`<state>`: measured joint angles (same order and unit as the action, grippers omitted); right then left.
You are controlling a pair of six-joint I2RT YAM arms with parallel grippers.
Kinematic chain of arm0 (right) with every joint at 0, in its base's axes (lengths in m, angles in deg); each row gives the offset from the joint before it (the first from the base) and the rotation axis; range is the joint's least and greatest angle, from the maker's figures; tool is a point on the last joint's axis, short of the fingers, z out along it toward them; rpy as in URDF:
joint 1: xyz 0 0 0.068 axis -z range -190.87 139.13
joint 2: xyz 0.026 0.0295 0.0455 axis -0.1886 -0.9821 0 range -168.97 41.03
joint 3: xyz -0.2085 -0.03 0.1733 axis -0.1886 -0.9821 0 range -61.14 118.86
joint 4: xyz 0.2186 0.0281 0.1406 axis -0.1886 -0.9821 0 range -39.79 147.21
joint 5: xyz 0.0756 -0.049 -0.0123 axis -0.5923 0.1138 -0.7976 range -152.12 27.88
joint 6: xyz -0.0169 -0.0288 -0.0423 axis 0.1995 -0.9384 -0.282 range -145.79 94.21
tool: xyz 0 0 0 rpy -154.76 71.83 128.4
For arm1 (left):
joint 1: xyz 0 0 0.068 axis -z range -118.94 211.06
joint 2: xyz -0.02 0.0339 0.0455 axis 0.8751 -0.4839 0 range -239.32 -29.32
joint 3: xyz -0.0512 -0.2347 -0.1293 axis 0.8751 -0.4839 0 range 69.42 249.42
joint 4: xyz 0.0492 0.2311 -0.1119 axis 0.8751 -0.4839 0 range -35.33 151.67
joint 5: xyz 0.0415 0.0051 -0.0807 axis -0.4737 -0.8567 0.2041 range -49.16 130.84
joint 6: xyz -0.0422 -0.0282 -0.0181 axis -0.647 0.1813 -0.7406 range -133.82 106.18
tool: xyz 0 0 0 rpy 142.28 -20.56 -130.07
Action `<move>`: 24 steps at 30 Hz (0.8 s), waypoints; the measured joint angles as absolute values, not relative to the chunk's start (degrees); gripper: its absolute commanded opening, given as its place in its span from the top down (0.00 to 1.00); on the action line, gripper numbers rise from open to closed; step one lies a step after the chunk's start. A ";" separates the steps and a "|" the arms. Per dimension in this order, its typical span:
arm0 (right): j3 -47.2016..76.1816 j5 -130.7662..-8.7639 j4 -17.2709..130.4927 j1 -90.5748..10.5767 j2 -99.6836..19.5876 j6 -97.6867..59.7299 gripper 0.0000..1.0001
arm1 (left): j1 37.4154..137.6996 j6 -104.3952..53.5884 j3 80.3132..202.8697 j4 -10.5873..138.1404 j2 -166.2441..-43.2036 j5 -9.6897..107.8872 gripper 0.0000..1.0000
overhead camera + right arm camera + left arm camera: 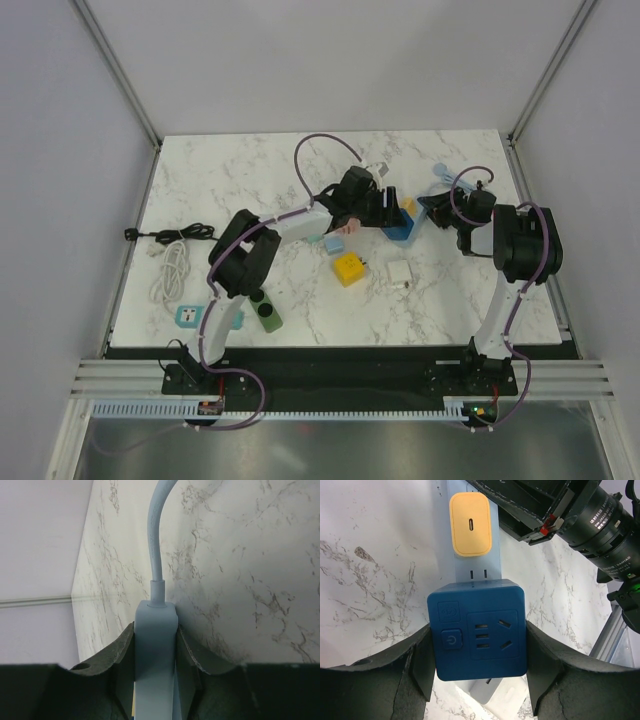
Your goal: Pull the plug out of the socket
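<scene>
A dark blue cube socket [477, 627] with a power button sits on a light blue power strip [479, 570]. My left gripper [480, 667] is shut on the cube's two sides. An orange charger plug [470, 524] is seated in the same strip just beyond the cube. My right gripper [155, 680] is shut on the strip's cable end [155, 640], where the light blue cable [156, 530] leaves it. In the top view both grippers meet at the back middle: the left gripper [390, 212], the right gripper [440, 208], the blue cube [399, 234] and the orange plug [409, 205].
A yellow cube [349, 268] and a white adapter [400, 273] lie just in front of the grippers. Small pink and teal blocks [335, 243] lie beside the left arm. A green block, a coiled white cable [172, 268], a black cable [165, 234] and a teal socket [188, 316] lie at the left.
</scene>
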<state>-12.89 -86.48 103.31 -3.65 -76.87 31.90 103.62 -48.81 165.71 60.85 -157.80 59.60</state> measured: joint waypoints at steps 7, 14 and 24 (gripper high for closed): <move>-13.05 -87.34 103.20 -3.65 -76.87 32.36 1.00 | 106.36 -45.18 166.67 56.20 -156.12 52.67 0.98; -13.11 -86.77 103.49 -2.84 -76.87 31.96 1.00 | 109.13 -39.82 167.96 48.64 -152.01 43.47 0.98; -13.11 -86.42 103.62 -2.40 -76.87 31.96 1.00 | 107.69 -38.29 166.67 46.43 -147.25 42.05 0.98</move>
